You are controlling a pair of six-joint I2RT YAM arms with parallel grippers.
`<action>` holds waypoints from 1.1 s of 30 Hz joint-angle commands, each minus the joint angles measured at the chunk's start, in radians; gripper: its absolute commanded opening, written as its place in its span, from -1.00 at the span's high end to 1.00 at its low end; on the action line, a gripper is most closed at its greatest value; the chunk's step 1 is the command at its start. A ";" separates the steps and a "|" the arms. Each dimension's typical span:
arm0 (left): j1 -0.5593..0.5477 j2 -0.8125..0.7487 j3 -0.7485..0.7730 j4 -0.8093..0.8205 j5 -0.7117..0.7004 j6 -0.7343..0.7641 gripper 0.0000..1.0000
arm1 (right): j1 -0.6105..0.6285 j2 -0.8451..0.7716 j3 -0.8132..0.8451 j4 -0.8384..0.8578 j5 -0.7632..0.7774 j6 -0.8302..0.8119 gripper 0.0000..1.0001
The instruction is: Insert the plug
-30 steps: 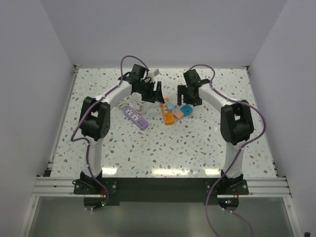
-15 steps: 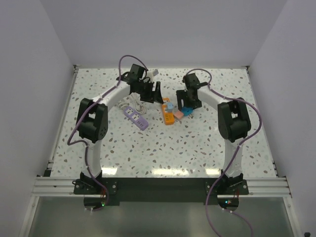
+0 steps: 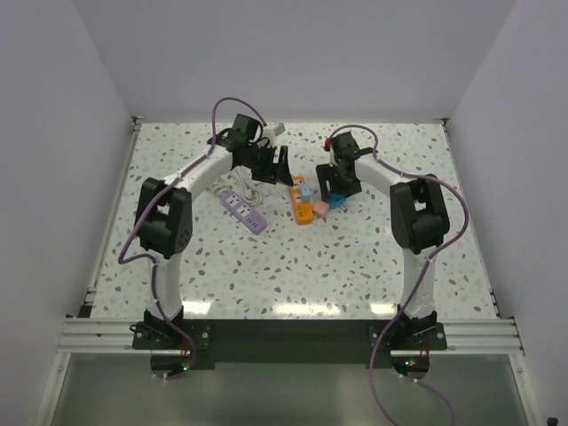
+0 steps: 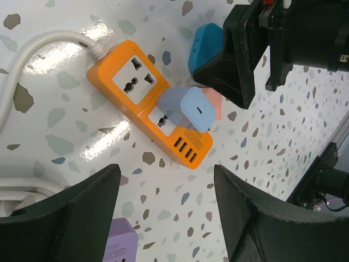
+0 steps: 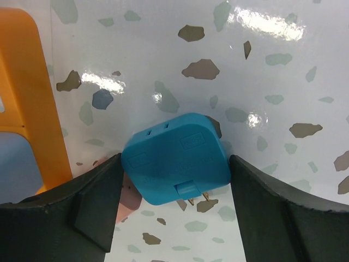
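Revealing blue plug prongs, right wrist only

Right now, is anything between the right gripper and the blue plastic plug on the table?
Nothing visible is in the way: the right gripper straddles the square blue plastic plug lying on the speckled table.

The left arm and right arm arch forward, elbows out. The left gripper points down at a slant, its fingers wide apart and empty. At its four o'clock, the right gripper sits low with its fingers apart; whether it grips is unclear.
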 commanded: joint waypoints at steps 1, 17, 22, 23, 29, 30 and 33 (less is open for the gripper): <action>0.009 -0.085 -0.004 0.011 0.028 0.053 -0.48 | -0.005 0.038 0.037 -0.022 -0.044 0.007 0.19; -0.014 -0.213 -0.105 0.220 0.102 0.007 -0.47 | 0.009 -0.232 0.185 -0.046 -0.060 0.414 1.00; -0.031 -0.239 -0.138 0.335 0.090 -0.065 -0.47 | 0.055 -0.323 0.105 0.095 -0.066 0.593 1.00; -0.034 -0.247 -0.151 0.362 0.083 -0.103 -0.49 | 0.066 -0.327 0.097 0.115 -0.064 0.616 1.00; -0.038 -0.260 -0.155 0.504 0.070 -0.207 -0.53 | 0.146 -0.315 0.113 0.189 -0.053 0.715 1.00; -0.038 -0.266 -0.158 0.513 0.070 -0.214 -0.54 | 0.150 -0.314 0.119 0.189 -0.052 0.716 1.00; -0.038 -0.279 -0.174 0.541 0.074 -0.235 -0.54 | 0.163 -0.307 0.130 0.191 -0.047 0.722 1.00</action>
